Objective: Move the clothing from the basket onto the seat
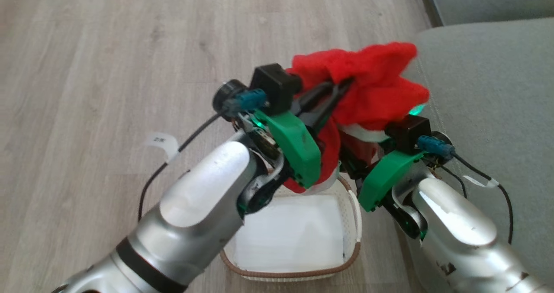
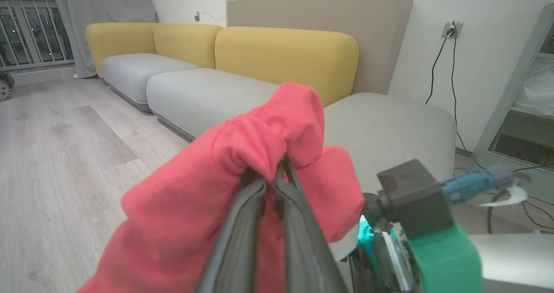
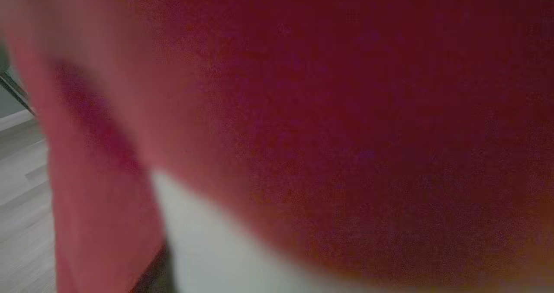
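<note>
The head view looks steeply down on the basket (image 1: 303, 276) and floor (image 1: 86, 68), the left wrist view looks level along the left gripper (image 2: 279, 169) toward the seat (image 2: 389, 128), and the right wrist view sits blurred-close against the clothing (image 3: 346, 111), which all three views share.

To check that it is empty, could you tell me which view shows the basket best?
The head view: the basket shows its rim and bare pale bottom there. The wrist views face the clothing instead.
</note>
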